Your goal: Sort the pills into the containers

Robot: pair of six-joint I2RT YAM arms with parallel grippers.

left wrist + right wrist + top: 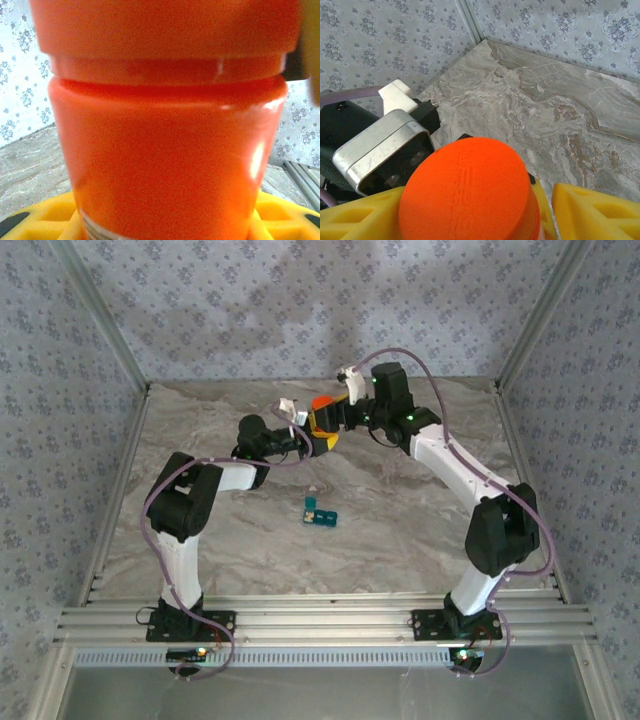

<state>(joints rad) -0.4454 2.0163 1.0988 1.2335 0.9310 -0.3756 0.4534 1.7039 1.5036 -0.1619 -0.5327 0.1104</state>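
An orange pill bottle (322,410) with an orange cap (470,195) is held above the back middle of the table. My left gripper (165,222) is shut on its body (165,150), with a yellow finger (45,215) on each side. My right gripper (470,217) reaches in from the right and straddles the cap. It is open, and a gap shows between the cap and its right finger (595,210). The teal-blue containers (321,512) lie on the table nearer the arms, away from both grippers. No loose pills show.
The marble table (400,510) is enclosed by patterned walls on three sides, with metal posts (105,325) at the back corners. An aluminium rail (320,620) carrying the arm bases runs along the near edge.
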